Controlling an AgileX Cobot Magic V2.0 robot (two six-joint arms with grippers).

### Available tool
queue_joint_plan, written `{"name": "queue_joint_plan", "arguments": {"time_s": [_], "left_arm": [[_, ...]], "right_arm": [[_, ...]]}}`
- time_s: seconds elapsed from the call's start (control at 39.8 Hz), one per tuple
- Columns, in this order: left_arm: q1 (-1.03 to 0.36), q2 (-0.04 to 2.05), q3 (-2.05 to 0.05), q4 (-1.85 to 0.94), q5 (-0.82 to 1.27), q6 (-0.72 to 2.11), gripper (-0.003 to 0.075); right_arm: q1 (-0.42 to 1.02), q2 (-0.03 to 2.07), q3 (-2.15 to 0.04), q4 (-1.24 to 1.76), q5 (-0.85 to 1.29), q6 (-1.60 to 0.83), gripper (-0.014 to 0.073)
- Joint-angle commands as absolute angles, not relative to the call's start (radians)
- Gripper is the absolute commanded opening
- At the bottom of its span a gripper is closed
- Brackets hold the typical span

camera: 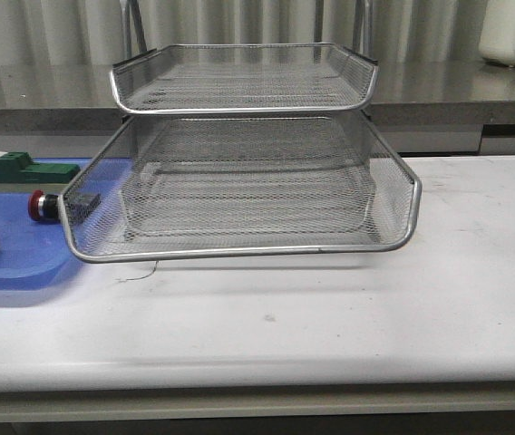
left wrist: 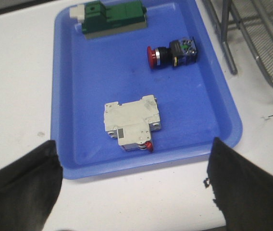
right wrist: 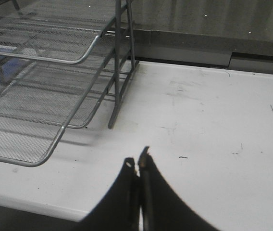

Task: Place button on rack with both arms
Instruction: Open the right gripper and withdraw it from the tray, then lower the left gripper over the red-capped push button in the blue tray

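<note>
White tabletop [camera: 330, 326] runs across the scene, with a grey counter and pale curtain behind it. On it stands the silver wire-mesh letter rack [camera: 239, 181] with chrome rims; its lower tray is drawn out toward the near edge, and the upper tray sits farther back above it. Both visible trays look bare, though the mesh makes small things hard to rule out.

To the left of the rack lies a flat blue plastic tray [left wrist: 79, 96]. The small push button with the red mushroom head and black body [left wrist: 171, 54] lies on its side in that tray, at the side nearest the rack, its red head pointing away from the rack. In the front view it shows just behind the drawn-out tray's left corner [camera: 42, 206]. A green rectangular block [left wrist: 112, 18] lies at the far end of the blue tray and a white breaker-like block [left wrist: 131, 122] nearer.

The left gripper [left wrist: 134, 192] hangs above the near edge of the blue tray with its fingers spread wide, holding nothing and well apart from the button. The right gripper [right wrist: 137, 168] hovers over bare table to the right of the rack, its fingers pressed together on nothing.

By my reading, the task has hardly begun: the button is ungrasped, and picking it up and carrying it to the rack all remain.
</note>
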State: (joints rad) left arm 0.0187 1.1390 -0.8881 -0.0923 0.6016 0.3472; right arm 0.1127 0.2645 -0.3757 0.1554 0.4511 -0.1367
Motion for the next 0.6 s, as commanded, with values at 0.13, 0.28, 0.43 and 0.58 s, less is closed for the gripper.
{"name": "queue_joint_plan", "arguments": {"time_s": [0.13,0.28,0.43,0.58], "left_arm": [[0.02,1.47,-1.19,-0.111,0.723,0.533,0.0576],[0.02,1.674,-1.406,-0.114,0.842,0.64,0.0576],[0.016,1.835,-1.596,-0.133,0.951,0.706,0.0576],[-0.006,1.978,-1.773,-0.135,1.081,0.738,0.0576]], "right_arm": [[0.115,0.272,-0.4,0.153,0.37,-0.139,-0.006],[0.115,0.272,-0.4,0.153,0.37,-0.139,-0.006],[0.115,0.272,-0.4,0.153,0.37,-0.139,-0.006],[0.115,0.272,-0.4,0.153,0.37,-0.139,-0.006]]}}
